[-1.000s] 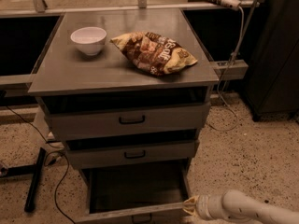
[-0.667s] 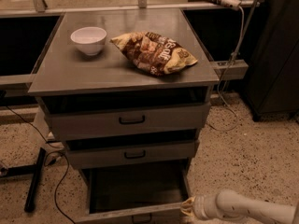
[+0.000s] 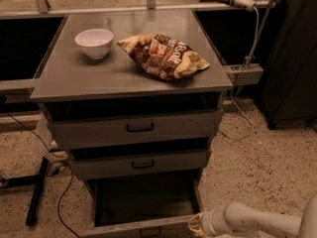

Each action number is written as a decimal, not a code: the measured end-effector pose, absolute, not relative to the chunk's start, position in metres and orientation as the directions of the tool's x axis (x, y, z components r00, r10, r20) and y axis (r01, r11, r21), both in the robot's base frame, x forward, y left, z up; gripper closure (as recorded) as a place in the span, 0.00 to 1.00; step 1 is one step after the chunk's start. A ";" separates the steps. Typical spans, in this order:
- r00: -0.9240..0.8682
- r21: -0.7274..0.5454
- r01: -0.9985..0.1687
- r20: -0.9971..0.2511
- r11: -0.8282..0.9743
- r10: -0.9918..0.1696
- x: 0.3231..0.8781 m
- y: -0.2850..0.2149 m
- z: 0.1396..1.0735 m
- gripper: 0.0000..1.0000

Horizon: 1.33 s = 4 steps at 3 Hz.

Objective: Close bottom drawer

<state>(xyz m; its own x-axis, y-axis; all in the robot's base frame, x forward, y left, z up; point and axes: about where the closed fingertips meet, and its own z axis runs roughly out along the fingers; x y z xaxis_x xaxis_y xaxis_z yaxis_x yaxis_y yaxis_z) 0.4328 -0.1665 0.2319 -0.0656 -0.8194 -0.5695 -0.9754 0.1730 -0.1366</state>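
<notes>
Tool (image 3: 198, 224) beside bottom drawer (image 3: 143, 201), which juts toward camera.

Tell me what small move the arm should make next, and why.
Probably push forward toward the cabinet. The bottom drawer stands pulled far out, its box open to view, and the gripper sits at the right end of its front, so a straight push should slide it in.

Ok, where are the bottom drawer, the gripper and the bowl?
bottom drawer (image 3: 143, 198): camera view; its bare floor.
gripper (image 3: 197, 225): camera view, bottom right by that drawer's front; its tip.
bowl (image 3: 94, 44): camera view; its side.
</notes>
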 end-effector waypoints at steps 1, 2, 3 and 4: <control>-0.049 -0.112 -0.984 -0.579 0.139 -0.814 0.421 -0.152 0.216 1.00; -0.025 -0.109 -0.988 -0.594 0.112 -0.804 0.416 -0.140 0.206 1.00; -0.019 -0.105 -0.989 -0.611 0.105 -0.792 0.418 -0.133 0.191 1.00; -0.029 -0.104 -0.988 -0.618 0.118 -0.786 0.424 -0.131 0.175 1.00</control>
